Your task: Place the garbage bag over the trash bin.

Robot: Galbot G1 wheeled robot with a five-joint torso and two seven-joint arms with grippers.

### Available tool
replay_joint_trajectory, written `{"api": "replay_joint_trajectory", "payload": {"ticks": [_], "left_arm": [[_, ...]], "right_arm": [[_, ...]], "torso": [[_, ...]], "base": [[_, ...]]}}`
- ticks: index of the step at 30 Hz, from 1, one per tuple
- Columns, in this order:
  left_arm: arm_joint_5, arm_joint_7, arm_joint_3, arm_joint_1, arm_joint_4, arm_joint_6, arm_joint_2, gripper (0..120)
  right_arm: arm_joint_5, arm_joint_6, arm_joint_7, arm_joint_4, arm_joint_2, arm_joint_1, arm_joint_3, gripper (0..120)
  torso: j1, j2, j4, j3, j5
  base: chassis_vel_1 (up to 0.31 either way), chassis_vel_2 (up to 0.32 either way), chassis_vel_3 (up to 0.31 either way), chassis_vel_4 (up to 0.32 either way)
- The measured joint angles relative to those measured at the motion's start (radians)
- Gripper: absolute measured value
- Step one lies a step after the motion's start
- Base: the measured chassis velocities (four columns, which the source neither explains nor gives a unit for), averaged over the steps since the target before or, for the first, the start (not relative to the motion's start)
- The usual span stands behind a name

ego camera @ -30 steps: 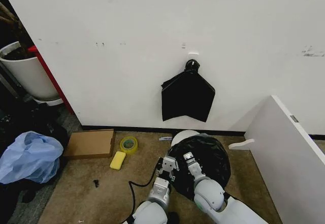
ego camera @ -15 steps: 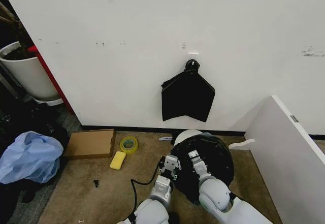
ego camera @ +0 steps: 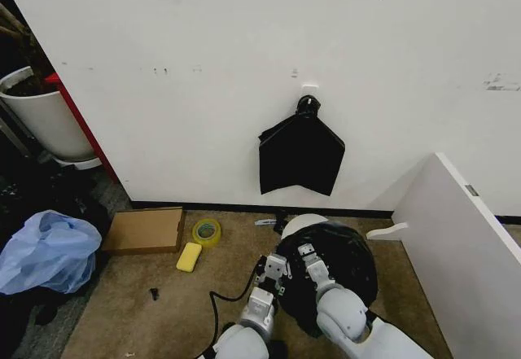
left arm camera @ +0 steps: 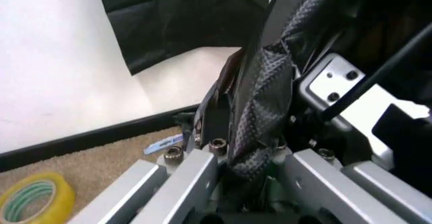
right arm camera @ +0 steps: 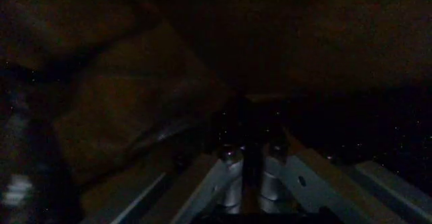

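Observation:
The glossy black garbage bag is draped over the trash bin, whose white rim peeks out at the far left side, on the carpet by the wall. My left gripper is at the bag's near left edge, shut on a twisted fold of the bag. Beside it, my right gripper reaches down inside the bag. In the right wrist view its fingers stand close together in the dark under the black film, shut on it.
A flat black sheaf of bags hangs on the wall above the bin. A white board leans at the right. On the carpet to the left lie a yellow tape roll, a sponge, a cardboard box and a blue bag.
Both grippers and the bag have shifted a little. Slightly more of the white rim shows at the far side.

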Motion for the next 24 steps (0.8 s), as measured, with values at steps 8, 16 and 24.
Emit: {"api": "replay_joint_trajectory", "payload": {"ticks": [8,16,24], "left_arm": [[-0.016,0.007,0.020,-0.007,-0.016,0.000,0.002,0],[-0.035,0.004,0.025,0.007,-0.013,-0.001,0.003,0],[-0.067,0.008,0.027,-0.004,-0.026,-0.005,-0.003,0]], "right_arm": [[-0.019,0.030,0.003,-0.039,0.012,0.000,0.027,0],[-0.019,0.052,-0.011,0.036,-0.008,-0.067,0.056,0],[-0.031,0.051,-0.028,0.105,-0.011,-0.125,0.061,0]], "torso": [[0.000,0.000,-0.0001,0.000,0.0000],[0.000,0.000,0.0000,0.000,0.0001],[0.000,0.000,0.0000,0.000,0.0000]], "base": [[0.000,0.000,0.000,0.000],[0.000,0.000,0.000,0.000],[0.000,0.000,0.000,0.000]]}}
